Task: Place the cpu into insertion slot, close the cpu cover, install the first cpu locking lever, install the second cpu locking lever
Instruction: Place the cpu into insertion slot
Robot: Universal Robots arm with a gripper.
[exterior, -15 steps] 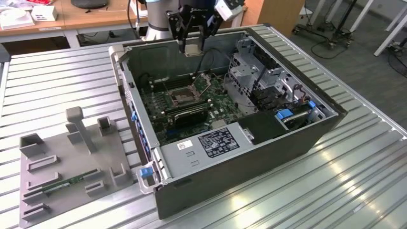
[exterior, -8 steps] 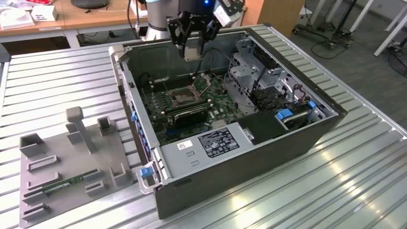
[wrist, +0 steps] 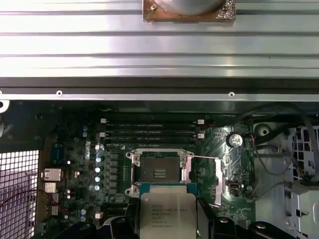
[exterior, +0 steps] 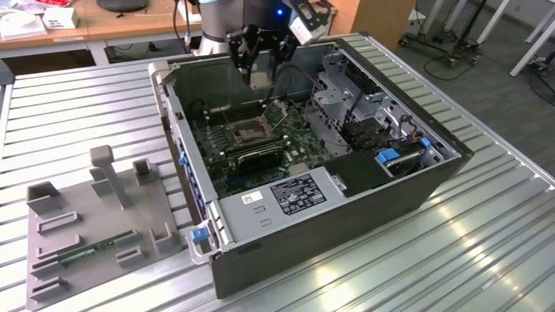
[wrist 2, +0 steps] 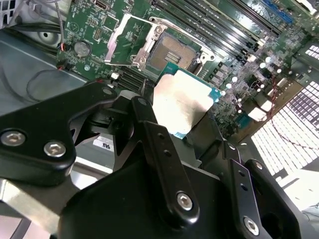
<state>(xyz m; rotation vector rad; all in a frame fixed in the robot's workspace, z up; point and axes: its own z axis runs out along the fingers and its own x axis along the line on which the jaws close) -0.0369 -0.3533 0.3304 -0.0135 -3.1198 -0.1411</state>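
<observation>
Now the gripper hangs over the open computer case, which stands on a ribbed metal table. Its two black fingers are pressed on two opposite edges of the cpu, so the chip is pinched between them with its silver top turned to both wrist cameras. The cpu is in the air above the green circuit board, near the insertion slot but not in it. The slot lies bare (its dark centre and metal rim show well in both wrist views). The cpu cover is swung open and stands up at one side of the slot. Left of the case in the exterior view lies a grey holder.
</observation>
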